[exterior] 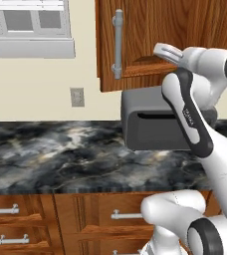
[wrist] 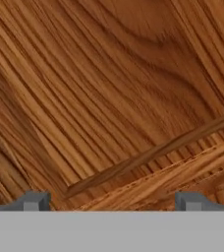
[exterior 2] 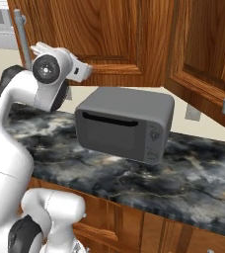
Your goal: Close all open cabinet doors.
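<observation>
From the left base view, my gripper (exterior: 166,51) is up against the cabinet door (exterior: 135,35) above the toaster oven (exterior: 153,124). Right base view: another door (exterior 2: 208,64) hangs ajar. Hand view: fingertips (wrist: 33,202) spread wide, holding nothing; I should push flat and steadily.

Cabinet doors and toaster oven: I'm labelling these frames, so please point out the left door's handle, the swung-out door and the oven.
left door's handle (exterior: 117,44), left base view, mid-bar.
swung-out door (exterior 2: 208,54), right base view, its panel.
toaster oven (exterior 2: 124,129), right base view, its front.
</observation>
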